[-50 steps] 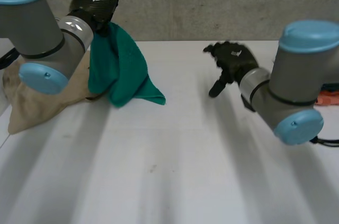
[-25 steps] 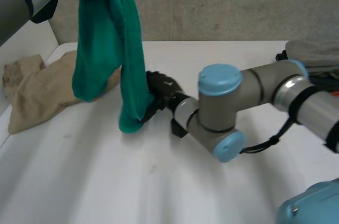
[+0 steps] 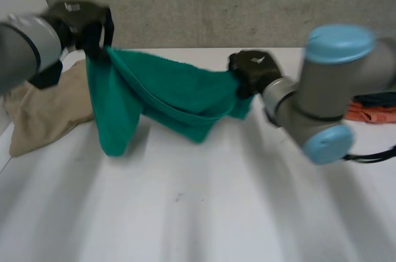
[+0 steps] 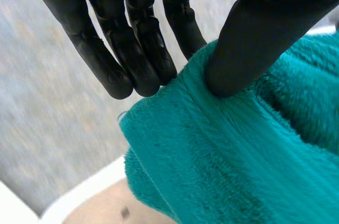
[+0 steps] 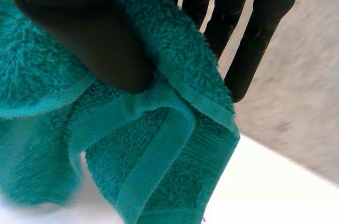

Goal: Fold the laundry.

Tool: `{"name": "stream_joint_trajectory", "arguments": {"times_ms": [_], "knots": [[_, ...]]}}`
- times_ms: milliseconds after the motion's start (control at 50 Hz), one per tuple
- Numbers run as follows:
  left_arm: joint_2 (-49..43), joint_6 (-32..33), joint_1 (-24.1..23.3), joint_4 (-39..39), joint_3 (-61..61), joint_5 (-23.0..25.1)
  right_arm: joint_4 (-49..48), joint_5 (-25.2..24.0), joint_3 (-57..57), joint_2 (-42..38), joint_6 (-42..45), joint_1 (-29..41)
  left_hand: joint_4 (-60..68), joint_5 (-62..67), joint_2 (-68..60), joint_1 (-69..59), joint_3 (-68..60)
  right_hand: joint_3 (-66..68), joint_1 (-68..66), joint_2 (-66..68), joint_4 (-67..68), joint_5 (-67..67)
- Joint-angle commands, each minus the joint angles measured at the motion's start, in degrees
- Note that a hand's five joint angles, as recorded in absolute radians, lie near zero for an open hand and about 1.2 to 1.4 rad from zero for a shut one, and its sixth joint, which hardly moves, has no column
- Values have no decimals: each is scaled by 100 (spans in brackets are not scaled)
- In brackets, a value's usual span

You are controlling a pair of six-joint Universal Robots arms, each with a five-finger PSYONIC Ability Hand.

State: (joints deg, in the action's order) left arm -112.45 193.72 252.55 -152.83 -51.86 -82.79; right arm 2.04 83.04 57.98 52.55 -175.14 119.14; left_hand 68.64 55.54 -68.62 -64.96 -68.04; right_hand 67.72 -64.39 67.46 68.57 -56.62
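A green towel hangs stretched between my two hands above the white table. My left hand pinches one corner of it at the far left; in the left wrist view the thumb presses the green towel against the fingers. My right hand grips the opposite end near the middle of the table; in the right wrist view its thumb clamps the hemmed edge of the green towel against the fingers. The towel sags between them, with one fold hanging down to the table.
A beige cloth lies crumpled on the table at the far left, behind the left arm. Orange and dark cloths lie at the right edge behind the right arm. A grey wall closes the back.
My right hand has closed on the towel's lower end and pulled it to the right, spreading the towel. My left hand has come down and moved left with its corner.
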Motion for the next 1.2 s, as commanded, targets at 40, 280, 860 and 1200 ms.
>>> {"name": "stream_joint_trajectory", "arguments": {"times_ms": [40, 280, 860, 1200], "knots": [[-987, 253, -109, -18, -562, 167, 515, -272, 557, 678, 1903, -601, 1136, 1446, -1138, -1504, -1196, 1228, -1561, 1254, 1143, -1338], [-2553, 174, -689, -484, 166, -536, 386, -201, 338, -621, 1993, -427, -1391, -1080, 1388, 1022, 1330, 460, -793, 486, 375, -569], [-1015, 1352, -637, -862, -1476, -422, 728, -377, 1313, 740, 3038, -1445, -3792, -3481, 3789, 3423, 3731, -4090, 3758, -4064, -4176, 3981], [-1684, 1379, -787, -845, -975, -589, 350, -693, 619, -745, 2002, -1604, -901, -590, 899, 532, 841, -2897, 2564, -2871, -2982, 2787]]}}
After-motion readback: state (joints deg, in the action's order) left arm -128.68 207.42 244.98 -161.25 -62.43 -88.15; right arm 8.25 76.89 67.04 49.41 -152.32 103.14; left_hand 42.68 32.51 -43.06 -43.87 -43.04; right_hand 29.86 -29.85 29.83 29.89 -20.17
